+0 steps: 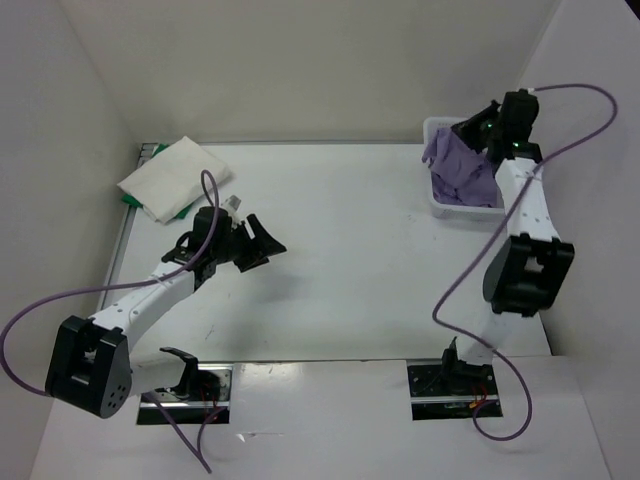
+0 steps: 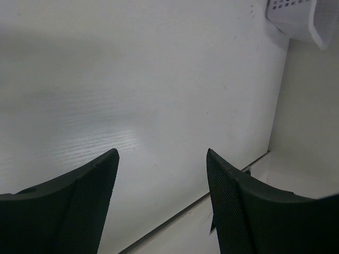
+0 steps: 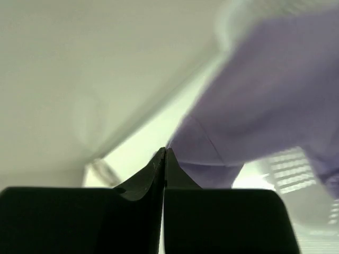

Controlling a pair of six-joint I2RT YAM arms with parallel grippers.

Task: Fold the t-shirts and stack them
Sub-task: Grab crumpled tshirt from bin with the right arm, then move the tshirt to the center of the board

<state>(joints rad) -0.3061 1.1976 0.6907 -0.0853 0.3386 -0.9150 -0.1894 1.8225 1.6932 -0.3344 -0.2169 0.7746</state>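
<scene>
The lavender t-shirt [image 1: 462, 170] [image 3: 265, 95] hangs partly lifted out of the white basket [image 1: 437, 205] at the back right. My right gripper [image 1: 475, 128] [image 3: 165, 151] is above the basket with its jaws pressed together, pinching an edge of that cloth at the tips. The white t-shirt [image 1: 175, 175] lies folded at the back left on top of the green t-shirt [image 1: 130, 201], of which only a rim shows. My left gripper [image 1: 268, 235] [image 2: 161, 153] hovers open over bare table to the right of that stack, with nothing between its fingers.
The basket's corner [image 2: 296, 18] shows at the top right of the left wrist view. White walls close in the table on the left, back and right. Purple cables loop from both arms. Two mounting plates sit at the near edge.
</scene>
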